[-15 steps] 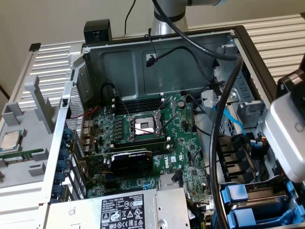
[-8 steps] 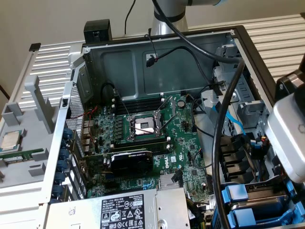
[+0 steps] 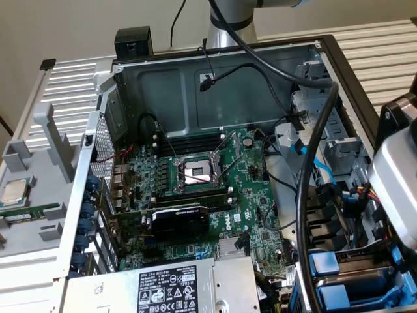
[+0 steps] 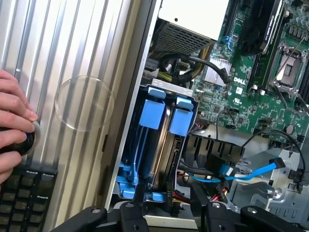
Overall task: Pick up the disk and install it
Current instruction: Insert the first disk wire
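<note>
Gripper (image 4: 168,195) before you: jaws pinching the disk (image 4: 161,145) by its blue frame. You have it standing on edge just beside the motherboard (image 4: 251,92), between that and the case wall (image 4: 143,43).

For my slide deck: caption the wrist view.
Gripper at the blue-framed disk inside the computer case, beside the motherboard.

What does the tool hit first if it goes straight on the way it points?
Probably the two blue plastic carrier frames standing side by side, right ahead of the tool. How far off they lie can't be told.
</note>
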